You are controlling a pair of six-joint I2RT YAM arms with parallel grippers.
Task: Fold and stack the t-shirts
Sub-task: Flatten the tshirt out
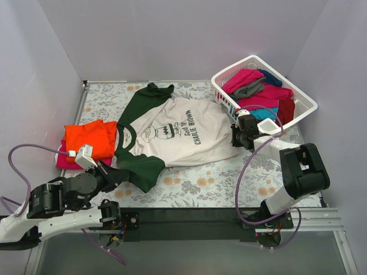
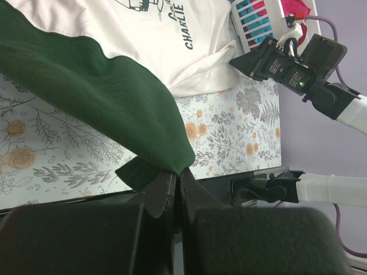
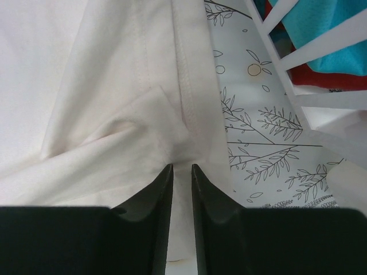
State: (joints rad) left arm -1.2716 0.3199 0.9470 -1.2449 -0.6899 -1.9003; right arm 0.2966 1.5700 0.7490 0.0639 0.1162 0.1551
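- Top external view: the cream-white t-shirt (image 1: 183,132) is spread flat in the middle of the table cover (image 1: 229,180). The collar is turned to the left, the hem to the right, and the print faces up.
- The near green sleeve (image 1: 143,166) is gripped at its end by the left gripper (image 1: 118,172). In the left wrist view the fingers (image 2: 163,192) are seen pressed together on the sleeve's edge, with a small flap of green cloth showing beside them.
- The right gripper (image 1: 235,137) is set at the shirt's hem on the right, just beside the basket (image 1: 305,102).
- In the right wrist view its fingers (image 3: 160,195) are seen almost together, with cream cloth filling the narrow gap. The hem seems to be pinched, though the contact itself is hidden by the fingertips.
- A folded orange t-shirt (image 1: 89,140) is laid at the left edge of the cover, just beside the collar. It is stacked on a magenta t-shirt (image 1: 62,161), of which only a strip is visible.
- The basket is placed at the far right, and a loose heap of t-shirts (image 1: 258,94) in magenta, grey, teal, dark red and navy is held in it.
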